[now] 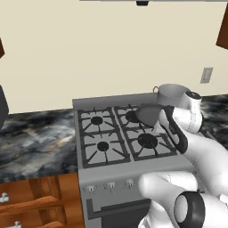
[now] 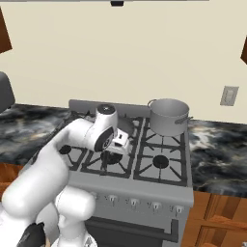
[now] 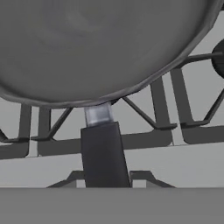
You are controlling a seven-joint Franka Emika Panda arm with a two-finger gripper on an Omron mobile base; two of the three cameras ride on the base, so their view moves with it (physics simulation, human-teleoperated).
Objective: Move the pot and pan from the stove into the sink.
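The dark grey pan (image 1: 149, 114) sits tilted over the back middle burner of the stove (image 1: 111, 171). In the hand view the pan (image 3: 100, 48) is very near, and its black handle (image 3: 103, 153) runs straight down into the hand. My gripper (image 2: 117, 146) hangs over the middle burners, shut on that handle; its fingertips are hidden. The silver pot (image 2: 168, 117) stands upright on the back right burner, to the right of the hand and apart from it. In the left base view the pot (image 1: 171, 93) shows just behind my wrist. The sink is out of view.
Black-and-white marbled counter runs on both sides of the stove (image 1: 35, 142) (image 2: 217, 149). A wall outlet (image 2: 228, 95) sits above the right counter. Wooden drawers (image 1: 31, 200) are below the left counter. The left burners (image 1: 100, 133) carry nothing.
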